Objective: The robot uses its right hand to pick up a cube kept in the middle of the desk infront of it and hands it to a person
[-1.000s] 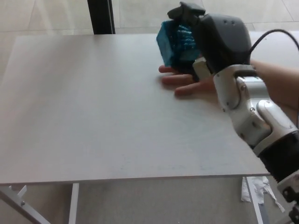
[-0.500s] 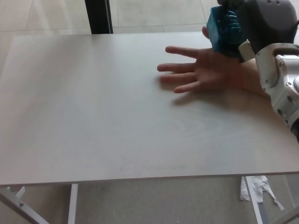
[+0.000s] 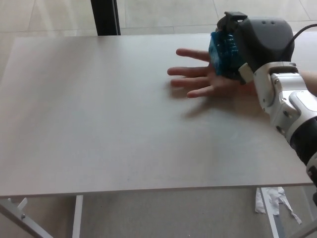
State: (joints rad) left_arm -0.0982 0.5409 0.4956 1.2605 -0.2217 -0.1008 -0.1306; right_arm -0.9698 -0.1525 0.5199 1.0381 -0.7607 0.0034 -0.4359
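Nearest the camera, the front edge of the pale desk (image 3: pixel 124 148) runs across the bottom of the view, with its white metal legs (image 3: pixel 78 215) showing beneath it and a scrap of crumpled white paper (image 3: pixel 270 201) lying on the floor at the lower right. The broad desk surface in the middle of the view carries nothing but a soft shadow under the person's hand.

Further in, the robot's right arm comes up from the lower right corner, its silver-white forearm (image 3: pixel 285 101) angled toward the far right part of the desk. At its end, the right hand (image 3: pixel 247 42) is closed around the blue cube (image 3: pixel 224 53), black fingers (image 3: pixel 229 20) curling over the cube's top while the dark palm housing backs it from the right. The cube is off the desk, held just above the person's hand (image 3: pixel 208 79) (whether it actually touches the palm cannot be told from this angle). That hand lies flat and palm up on the desk, fingers spread and pointing toward the picture's left, with the bare forearm leading off at the right edge behind the robot's wrist.

Beyond the desk's far edge, light floor tiles (image 3: pixel 163 15) show, along with a dark upright post (image 3: pixel 105 17) at the top. The robot's left hand does not show.
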